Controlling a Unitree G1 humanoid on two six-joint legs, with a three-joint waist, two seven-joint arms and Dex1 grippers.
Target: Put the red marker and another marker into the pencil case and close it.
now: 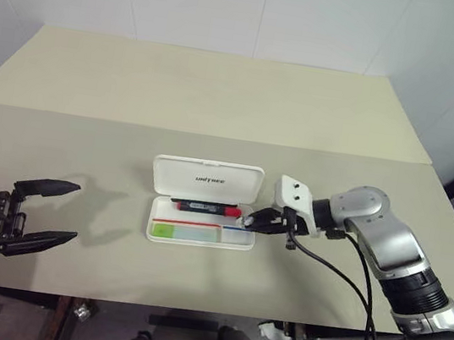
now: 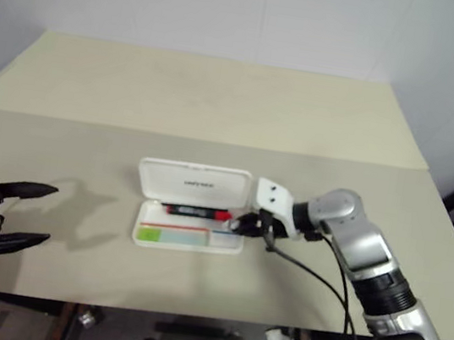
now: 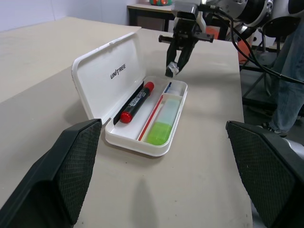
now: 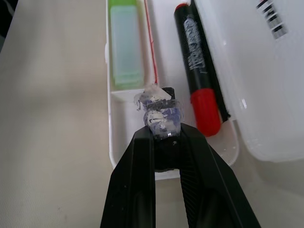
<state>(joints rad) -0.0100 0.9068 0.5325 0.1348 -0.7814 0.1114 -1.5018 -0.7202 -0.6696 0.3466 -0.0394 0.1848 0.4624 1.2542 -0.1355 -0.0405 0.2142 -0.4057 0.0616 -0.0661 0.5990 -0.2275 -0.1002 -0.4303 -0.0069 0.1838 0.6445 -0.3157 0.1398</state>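
Two black fingers of my right gripper (image 4: 161, 126) are pinched together on a small scrap of blue-marked clear wrapping (image 4: 159, 114), just above the near end of the pencil case (image 1: 202, 209). Just beyond them the red marker (image 4: 199, 66) and the green block (image 4: 125, 42) lie inside the open tray. My left gripper (image 1: 46, 210) stands released, well apart from the case.
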